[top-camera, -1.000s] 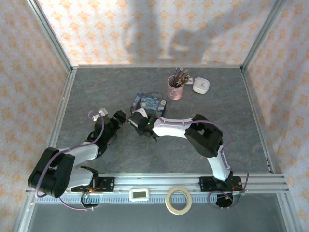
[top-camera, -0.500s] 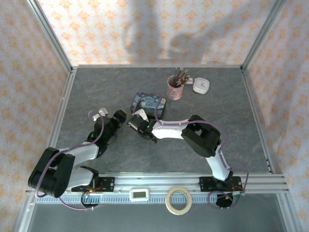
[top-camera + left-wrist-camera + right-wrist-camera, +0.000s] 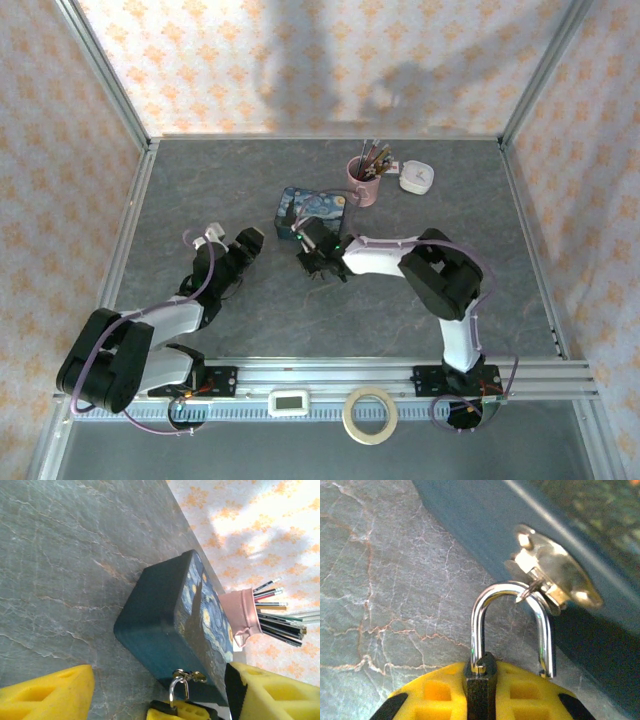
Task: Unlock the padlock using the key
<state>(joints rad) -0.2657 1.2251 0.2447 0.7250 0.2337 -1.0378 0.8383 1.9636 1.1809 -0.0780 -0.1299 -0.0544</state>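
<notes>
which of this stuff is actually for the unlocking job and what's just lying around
For the job:
- small dark padlock with silvery U-shaped shackle, held in the right gripper
- blue starry-night tin box it is hooked to

Just lying about:
- pink cup of pencils
- white rounded gadget
- beige tape roll
- small white display unit

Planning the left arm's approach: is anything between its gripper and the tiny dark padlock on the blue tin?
Nothing lies on the grey table before the left gripper, but the yellow fingers of the right gripper clamp the body of the tiny dark padlock; its silvery shackle, hooked through the hasp of the blue painted tin, is exposed.
</notes>
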